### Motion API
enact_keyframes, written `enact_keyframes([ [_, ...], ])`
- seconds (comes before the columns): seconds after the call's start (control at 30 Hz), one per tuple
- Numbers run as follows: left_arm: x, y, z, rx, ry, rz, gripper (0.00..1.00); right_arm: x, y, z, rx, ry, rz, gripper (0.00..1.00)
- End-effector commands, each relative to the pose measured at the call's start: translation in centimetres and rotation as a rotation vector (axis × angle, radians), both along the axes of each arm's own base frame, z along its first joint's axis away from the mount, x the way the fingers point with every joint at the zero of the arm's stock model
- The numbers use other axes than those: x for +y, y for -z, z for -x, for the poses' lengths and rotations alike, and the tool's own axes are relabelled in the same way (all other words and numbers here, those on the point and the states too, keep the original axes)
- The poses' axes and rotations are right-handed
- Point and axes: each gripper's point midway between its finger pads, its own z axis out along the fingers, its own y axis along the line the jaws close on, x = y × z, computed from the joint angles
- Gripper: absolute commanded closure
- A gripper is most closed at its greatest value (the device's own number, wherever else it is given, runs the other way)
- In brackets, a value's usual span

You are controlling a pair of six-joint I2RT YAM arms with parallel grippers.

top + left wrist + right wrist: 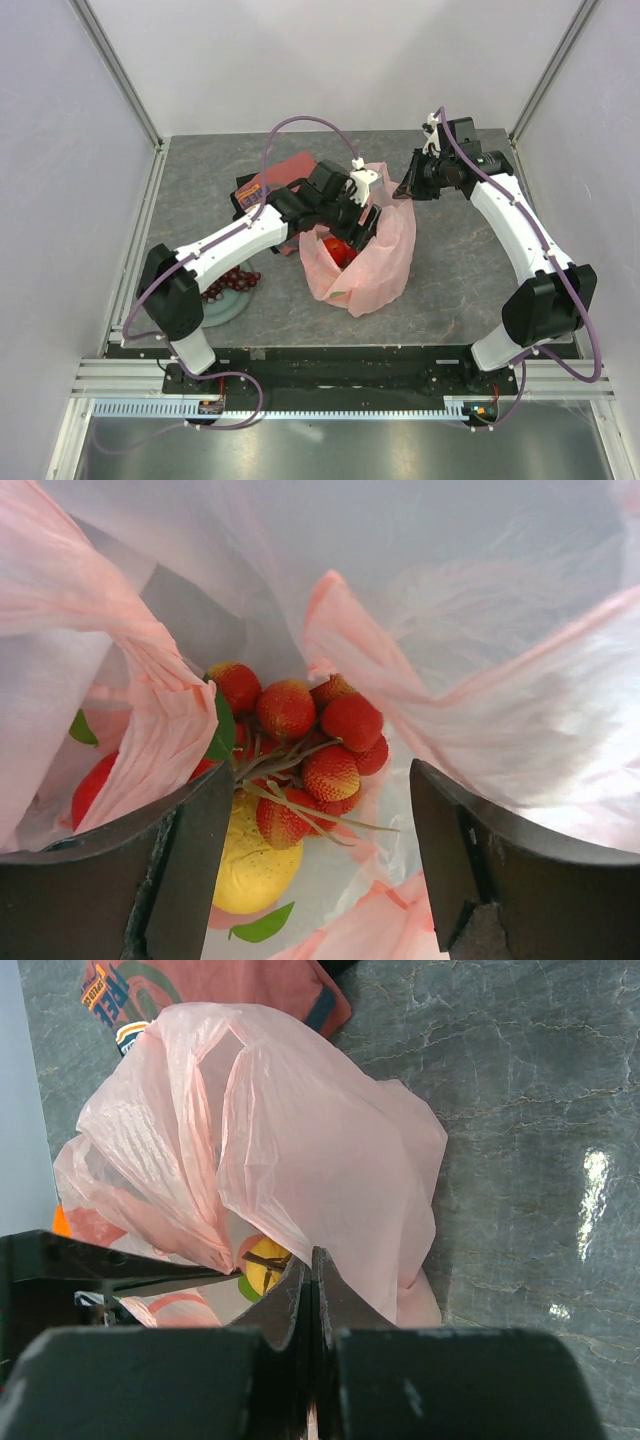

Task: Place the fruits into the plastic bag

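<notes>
Since my right gripper (312, 1278) pinches the pink plastic bag (330, 1150) rim, propping its mouth, my left gripper (320, 820) hangs spread, empty, mid-frame over lychee cluster (305, 745) and lemon (255, 870) inside; grapes (236, 281) outside, lower left.

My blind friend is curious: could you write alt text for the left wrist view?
Looking down into a pink bag, between the open fingers of the left gripper: a bunch of red lychees lies on a yellow lemon. Another red fruit shows through the film at left.
</notes>
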Motion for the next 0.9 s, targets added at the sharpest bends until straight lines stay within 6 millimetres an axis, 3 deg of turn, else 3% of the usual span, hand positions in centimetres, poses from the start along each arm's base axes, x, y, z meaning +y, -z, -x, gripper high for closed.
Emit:
enact_keyframes([
  [0.0,-0.4,-6.2,-0.7,-0.108,-0.034,0.12,0.21,0.2,-0.9,-0.7,-0.038,0.0,-0.011,1.0],
  [0.13,0.3,-9.7,-1.3,-0.144,-0.038,0.193,0.2,0.1,-1.0,-0.7,-0.042,0.0,-0.009,1.0],
  [0.2,1.4,-12.6,-1.8,-0.166,-0.048,0.252,0.16,0.1,-0.9,-0.6,-0.04,0.001,-0.009,1.0],
  [0.33,3.4,-15.8,-2.5,-0.119,-0.048,0.36,0.14,0.0,-0.7,-0.5,-0.035,0.0,-0.007,1.0],
  [0.53,7.8,-20.2,-2.3,-0.095,-0.041,0.531,0.13,0.0,-1.0,-0.6,-0.044,0.007,-0.007,1.0],
  [0.57,9.3,-21.3,-3.4,-0.118,-0.093,0.572,0.13,0.0,-1.0,-0.6,-0.045,0.008,-0.008,1.0],
  [0.6,10.3,-20.2,-3.9,-0.094,-0.128,0.577,0.13,0.0,-1.0,-0.7,-0.044,0.009,-0.009,1.0],
  [0.63,11.6,-21.1,-3.7,-0.113,-0.157,0.601,0.13,0.0,-1.0,-0.7,-0.045,0.01,-0.008,1.0],
  [0.67,13.6,-20.9,-4.9,-0.106,-0.235,0.61,0.13,0.0,-1.0,-0.7,-0.043,0.011,-0.008,1.0],
  [0.7,14.7,-19.5,-5.2,-0.079,-0.288,0.592,0.13,0.0,-1.0,-0.7,-0.044,0.01,-0.01,1.0],
  [0.77,17.8,-18.7,-6.4,-0.1,-0.439,0.554,0.13,0.0,-0.9,-0.8,-0.042,0.013,-0.01,1.0],
  [0.8,19.0,-17.0,-6.3,-0.056,-0.512,0.504,0.13,0.1,-0.9,-0.7,-0.042,0.011,-0.01,1.0],
  [0.87,22.7,-15.3,-6.9,-0.07,-0.723,0.424,0.13,0.0,-0.9,-0.8,-0.045,0.013,-0.01,1.0],
])
